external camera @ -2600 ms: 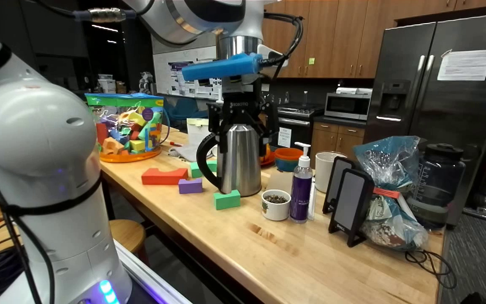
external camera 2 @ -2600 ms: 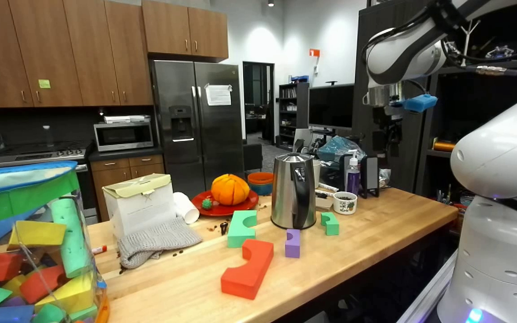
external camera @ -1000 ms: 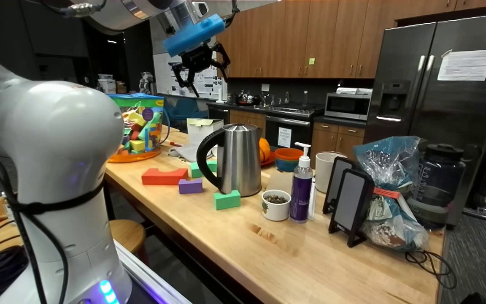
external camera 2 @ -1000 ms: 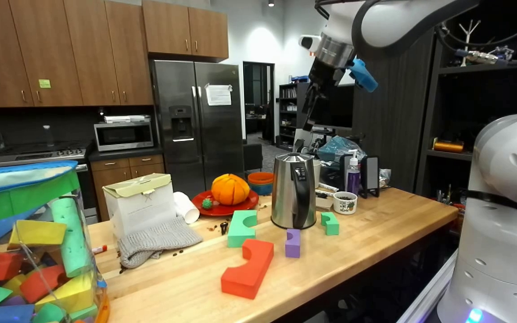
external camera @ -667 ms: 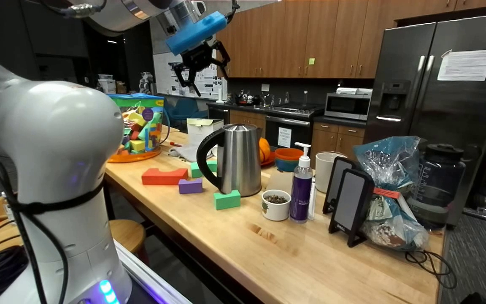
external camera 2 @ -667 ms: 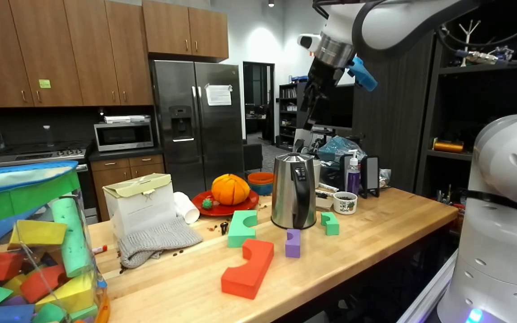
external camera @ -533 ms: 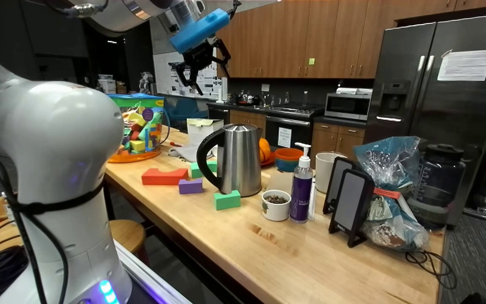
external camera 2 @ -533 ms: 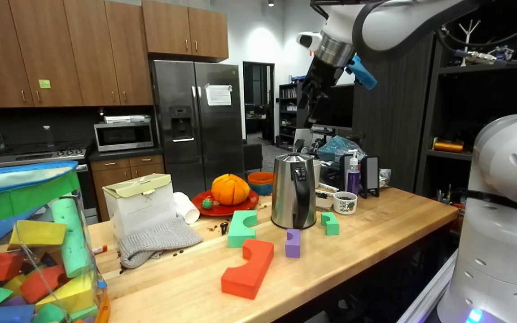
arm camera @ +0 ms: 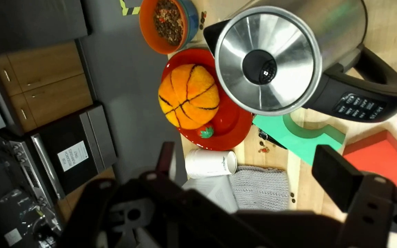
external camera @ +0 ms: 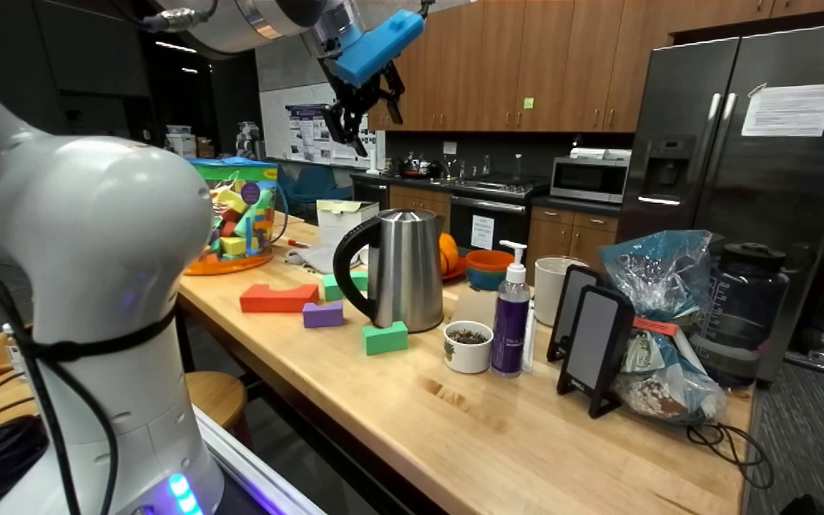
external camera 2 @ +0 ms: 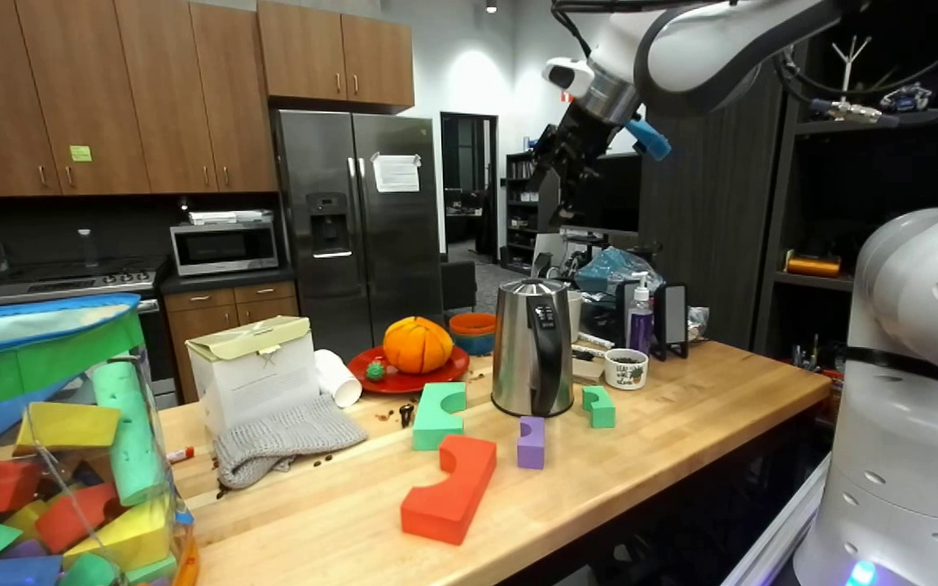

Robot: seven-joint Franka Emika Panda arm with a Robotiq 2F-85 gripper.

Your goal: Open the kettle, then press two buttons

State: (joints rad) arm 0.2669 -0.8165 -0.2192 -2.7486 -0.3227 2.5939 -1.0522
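Kettle (external camera: 412, 275): silver
Lid (arm camera: 268, 61): silver, black centre; in the wrist view, black spout (arm camera: 215, 35) at 10 o'clock, black handle (arm camera: 370, 92) with white button lettering (arm camera: 358, 105) at 4 o'clock
Gripper (arm camera: 249, 166): black
Plush ball (arm camera: 189, 96): orange, black lines
Plate (arm camera: 231, 125): red
Knitted cloth (arm camera: 262, 188): grey

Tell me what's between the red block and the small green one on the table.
The purple block lies between the red block and the small green block, as both exterior views show.
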